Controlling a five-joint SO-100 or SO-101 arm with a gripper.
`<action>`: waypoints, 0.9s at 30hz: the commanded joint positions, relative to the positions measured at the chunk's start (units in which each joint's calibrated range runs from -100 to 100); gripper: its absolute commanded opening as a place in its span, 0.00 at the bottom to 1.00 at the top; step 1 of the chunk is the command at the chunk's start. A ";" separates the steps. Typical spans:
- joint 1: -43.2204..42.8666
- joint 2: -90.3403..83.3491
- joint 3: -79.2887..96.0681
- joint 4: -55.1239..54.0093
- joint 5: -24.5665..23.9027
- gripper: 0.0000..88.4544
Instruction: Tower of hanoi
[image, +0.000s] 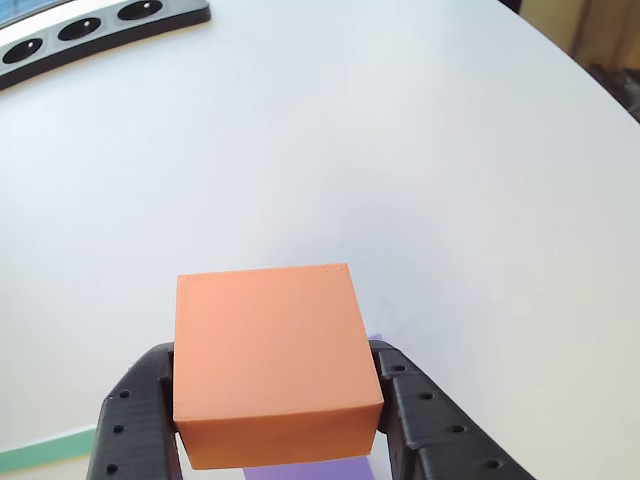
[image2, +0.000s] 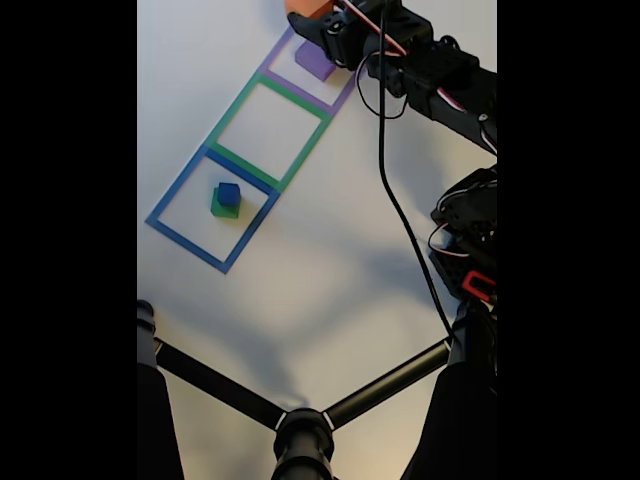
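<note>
While the hand (image: 278, 420) clamps an orange cube (image: 272, 360) between its two black fingers (image: 135, 420), the other view looks along the cube's top face toward the far side of the white counter (image: 400, 150). The cube sits squarely between the fingers, one pressed on its left side and one on its right, and a strip of purple cube (image: 310, 470) shows just under its near edge. At the far left corner of that view lies a grey power strip (image: 90, 30) with three round dark sockets; no writing can be read on it. A band of green tape crosses the near left corner.

In the fixed view the arm (image2: 440, 80) reaches in from the right to the top of the picture, where the hand (image2: 322, 18) holds the orange cube (image2: 305, 6) at the upper edge, just above a purple cube (image2: 315, 60). That purple cube rests inside a purple square outline (image2: 345, 95) on the counter (image2: 330, 260). Next to it down the row comes a green square outline (image2: 228, 110), and then a blue square outline (image2: 175, 195). Inside the blue outline a small blue cube (image2: 229, 192) sits stacked on a green cube (image2: 224, 209). A black cable (image2: 385, 170) hangs down from the arm, and black tripod legs (image2: 215, 385) spread across the bottom of the picture.
</note>
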 joint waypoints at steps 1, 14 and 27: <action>-1.62 -9.79 -13.40 23.52 0.00 0.12; -9.24 -20.93 -42.02 71.52 0.00 0.12; -14.05 -26.86 -32.85 73.95 0.00 0.12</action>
